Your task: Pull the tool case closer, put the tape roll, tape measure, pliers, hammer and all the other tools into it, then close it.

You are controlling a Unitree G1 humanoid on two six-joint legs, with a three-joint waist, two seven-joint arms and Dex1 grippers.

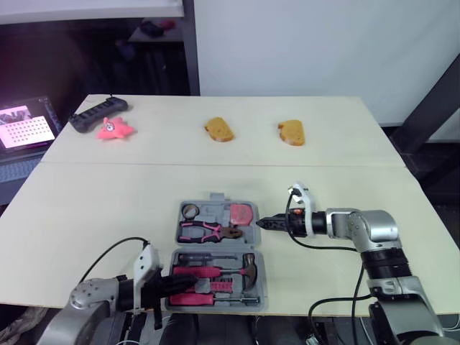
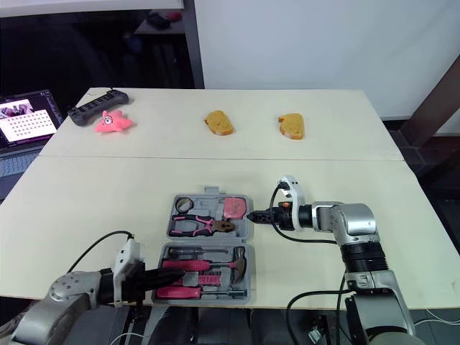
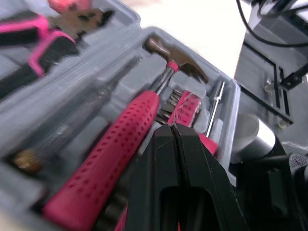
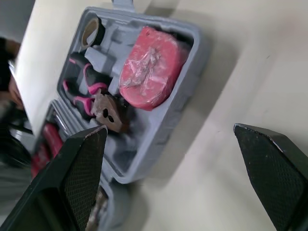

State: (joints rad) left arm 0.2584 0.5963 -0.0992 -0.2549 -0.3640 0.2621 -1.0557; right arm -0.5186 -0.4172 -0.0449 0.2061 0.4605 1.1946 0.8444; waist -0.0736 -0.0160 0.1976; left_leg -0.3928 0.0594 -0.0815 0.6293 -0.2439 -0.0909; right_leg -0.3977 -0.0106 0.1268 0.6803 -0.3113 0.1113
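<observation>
Case [image 1: 219, 251], where does it sit? (Desk)

It sits open and flat at the near edge of the table [image 1: 359, 180], about midway between left and right, with its two halves side by side, one far and one near. (Photographer)

What is in it? (Desk)

The far half holds the tape roll [image 1: 190, 210] at its left, the tape measure [image 1: 243, 213] at its right and the pliers [image 1: 208, 230] just nearer than both. The near half holds the hammer [image 1: 249, 268], head to the right, beside other pink-handled tools [image 1: 198, 273]. (Photographer)

And the arms? (Desk)

The left gripper [image 1: 188, 282] reaches in from the near left over the near half. Its fingers [image 3: 163, 159] are pressed together with nothing between them, the tips low beside the hammer's pink grip. The right gripper [image 1: 262, 223] hangs just right of the far half, pointing left at the tape measure. Its wrist view shows the fingers [image 4: 82, 168] spread wide over the case's edge and bare table. (Photographer)

Anything else on the table? (Desk)

Two bread slices [image 1: 218, 130] [image 1: 291, 132] lie on the far side, well apart from the case. A pink toy [image 1: 113, 129] touches a black power strip [image 1: 97, 115] at the far left. A laptop [image 1: 25, 126] glows off the left edge. (Photographer)
</observation>
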